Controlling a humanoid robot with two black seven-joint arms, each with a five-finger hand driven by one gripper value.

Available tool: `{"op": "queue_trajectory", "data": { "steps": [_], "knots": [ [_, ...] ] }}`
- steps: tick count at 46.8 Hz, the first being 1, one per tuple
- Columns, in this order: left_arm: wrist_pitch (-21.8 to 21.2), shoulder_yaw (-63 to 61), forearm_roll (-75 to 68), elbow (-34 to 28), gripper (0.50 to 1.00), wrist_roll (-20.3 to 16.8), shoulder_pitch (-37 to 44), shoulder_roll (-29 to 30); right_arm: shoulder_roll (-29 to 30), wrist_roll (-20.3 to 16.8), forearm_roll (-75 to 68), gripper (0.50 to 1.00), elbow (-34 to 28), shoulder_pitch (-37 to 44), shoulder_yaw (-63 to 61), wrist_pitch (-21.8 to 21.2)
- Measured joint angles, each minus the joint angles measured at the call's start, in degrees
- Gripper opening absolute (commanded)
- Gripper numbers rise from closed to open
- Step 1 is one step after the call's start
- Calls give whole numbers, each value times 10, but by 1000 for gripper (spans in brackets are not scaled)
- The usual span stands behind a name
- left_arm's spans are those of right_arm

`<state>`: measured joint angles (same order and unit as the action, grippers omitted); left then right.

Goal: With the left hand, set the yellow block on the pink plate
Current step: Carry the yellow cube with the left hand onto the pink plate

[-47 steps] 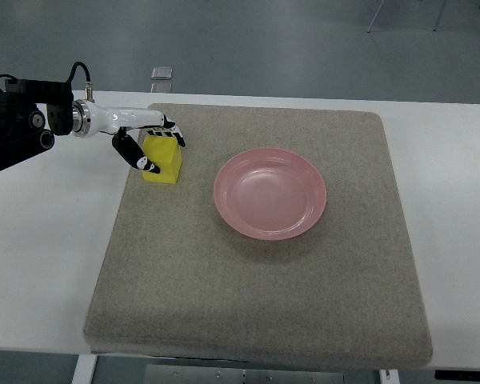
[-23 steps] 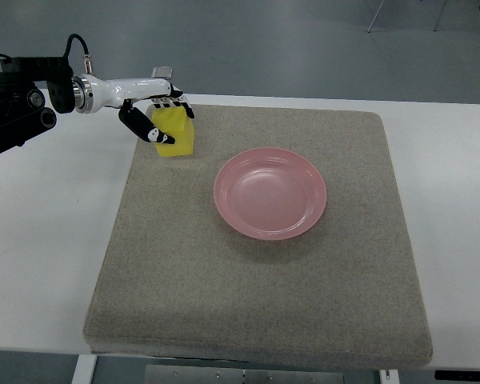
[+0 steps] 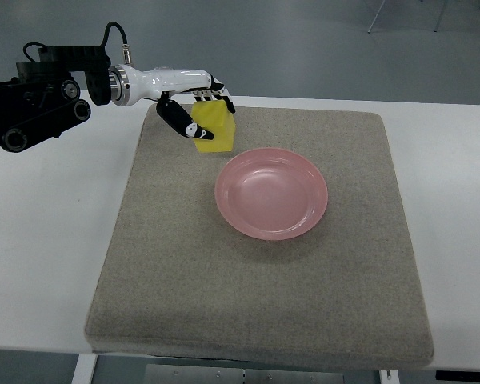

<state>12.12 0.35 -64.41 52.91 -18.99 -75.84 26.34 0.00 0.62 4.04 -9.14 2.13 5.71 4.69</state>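
The yellow block [image 3: 215, 128] sits in the grasp of the left hand [image 3: 194, 100], just beside the far-left rim of the pink plate [image 3: 271, 193] and not over its bowl. The block looks tilted, one corner pointing down toward the mat; it is held clear of the mat [image 3: 256, 240]. The left hand is closed around the block: its black-tipped fingers [image 3: 214, 81] curl over the far top edge, and the thumb [image 3: 184, 125] presses against the near side. The white forearm runs away from the plate toward the left edge of the picture, where it joins a bulky black arm section [image 3: 32, 96] with a cable looping above it. The pink plate lies flat on the mat, holding nothing. The mat covers most of the white desk [image 3: 40, 240], whose bare surface shows on both sides of the plate. Beyond the desk's far edge, the grey floor [image 3: 304, 40] fills the top of the view.
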Motion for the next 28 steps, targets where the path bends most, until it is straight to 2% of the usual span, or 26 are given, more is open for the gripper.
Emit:
{"op": "queue_trajectory", "data": {
  "steps": [10, 22, 28],
  "knots": [
    [-1, 0, 0, 35, 626, 0, 0, -10, 0, 0, 0, 924, 0, 0, 0, 0],
    [2, 1, -3, 95, 658, -4, 2, -10, 0, 0, 0, 924, 0, 0, 0, 0],
    [4, -2, -6, 103, 662, -4, 6, -11, 0, 0, 0, 924, 0, 0, 0, 0]
  ]
}}
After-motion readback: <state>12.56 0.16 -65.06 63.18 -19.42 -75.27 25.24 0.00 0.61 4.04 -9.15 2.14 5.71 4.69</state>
